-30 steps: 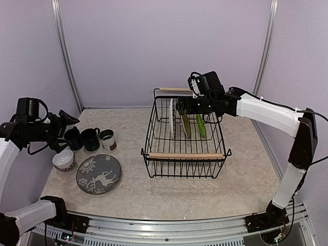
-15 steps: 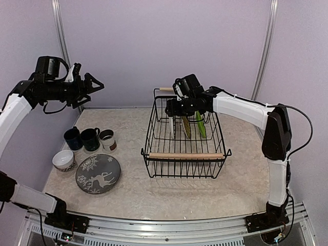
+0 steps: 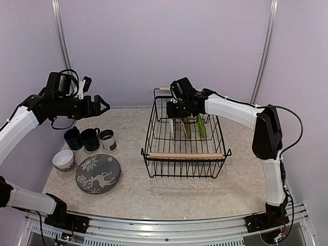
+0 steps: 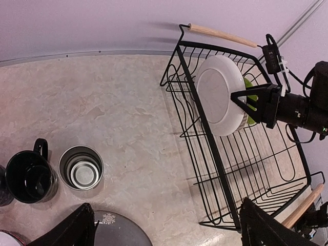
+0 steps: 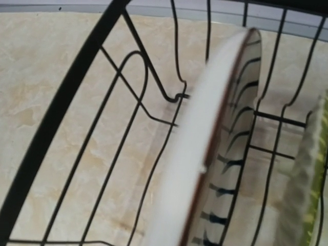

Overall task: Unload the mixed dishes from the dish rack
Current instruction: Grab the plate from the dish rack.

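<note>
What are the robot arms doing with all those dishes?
They are emptying the dish rack. The right gripper is at the rack, with a finger on each side of the striped plate, but I can't tell if it is squeezing. A lime-green plate stands beside it. The left gripper hovers open and empty. A navy mug, dark green mug, cup, white bowl and grey dish sit on the table.

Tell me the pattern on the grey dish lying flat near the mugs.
The grey dish carries a white reindeer and snowflakes; the top external view shows it best.
</note>
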Controlling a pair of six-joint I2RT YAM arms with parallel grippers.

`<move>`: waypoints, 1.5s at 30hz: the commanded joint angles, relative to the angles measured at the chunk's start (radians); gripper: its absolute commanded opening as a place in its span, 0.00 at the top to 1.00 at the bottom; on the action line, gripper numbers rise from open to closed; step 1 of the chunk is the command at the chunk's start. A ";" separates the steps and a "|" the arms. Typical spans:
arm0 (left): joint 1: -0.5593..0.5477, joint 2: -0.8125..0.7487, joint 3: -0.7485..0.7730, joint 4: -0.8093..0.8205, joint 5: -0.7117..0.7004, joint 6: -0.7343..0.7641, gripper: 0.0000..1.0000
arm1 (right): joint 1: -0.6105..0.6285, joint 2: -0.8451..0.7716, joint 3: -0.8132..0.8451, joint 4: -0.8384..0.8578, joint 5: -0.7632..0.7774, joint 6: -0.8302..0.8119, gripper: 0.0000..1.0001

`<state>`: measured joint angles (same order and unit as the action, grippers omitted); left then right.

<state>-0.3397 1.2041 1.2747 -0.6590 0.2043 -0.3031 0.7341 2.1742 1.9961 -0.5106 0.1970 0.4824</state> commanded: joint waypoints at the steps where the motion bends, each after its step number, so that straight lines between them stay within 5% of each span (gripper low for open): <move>1: -0.005 -0.024 -0.009 0.041 -0.048 0.040 0.07 | 0.013 0.045 0.042 0.008 0.013 0.023 0.65; 16: -0.010 -0.016 -0.021 0.042 -0.050 0.033 0.09 | 0.036 0.029 0.099 -0.017 0.022 0.024 1.00; 28: -0.015 0.014 -0.019 0.035 -0.039 0.025 0.10 | 0.069 -0.066 0.070 -0.008 0.062 0.052 1.00; 45: -0.036 0.090 -0.012 0.023 -0.038 0.013 0.11 | 0.032 -0.247 -0.180 0.228 -0.049 0.131 1.00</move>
<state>-0.3622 1.2606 1.2655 -0.6289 0.1684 -0.2855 0.7872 2.0449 1.8534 -0.4858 0.1848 0.5774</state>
